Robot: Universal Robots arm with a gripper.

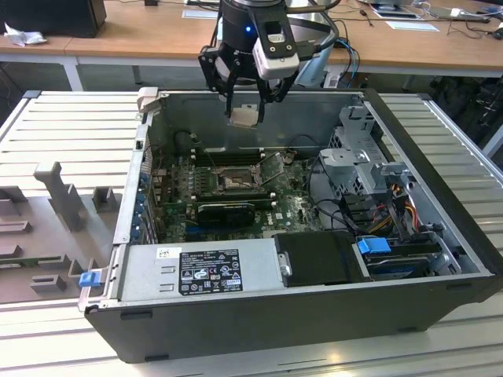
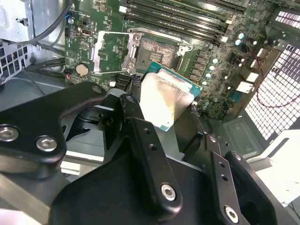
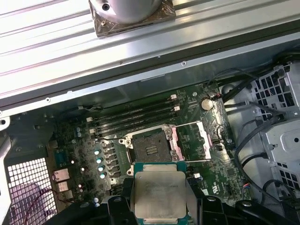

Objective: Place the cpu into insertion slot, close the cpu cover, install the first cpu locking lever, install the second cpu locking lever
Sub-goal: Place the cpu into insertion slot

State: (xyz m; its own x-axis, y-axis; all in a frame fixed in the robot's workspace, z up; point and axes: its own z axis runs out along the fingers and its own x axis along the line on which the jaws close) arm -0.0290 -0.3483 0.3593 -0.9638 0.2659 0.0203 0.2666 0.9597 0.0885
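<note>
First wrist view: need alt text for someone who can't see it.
The gripper holds the cpu, silver top facing the camera, over the green motherboard of an open computer case. The insertion slot sits empty, with the cpu cover swung open beside it and the memory slots running along its far side.

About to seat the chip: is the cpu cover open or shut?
Open. In the first wrist view the cpu cover is swung aside, leaving the socket bare; the gripper holds the cpu.
</note>
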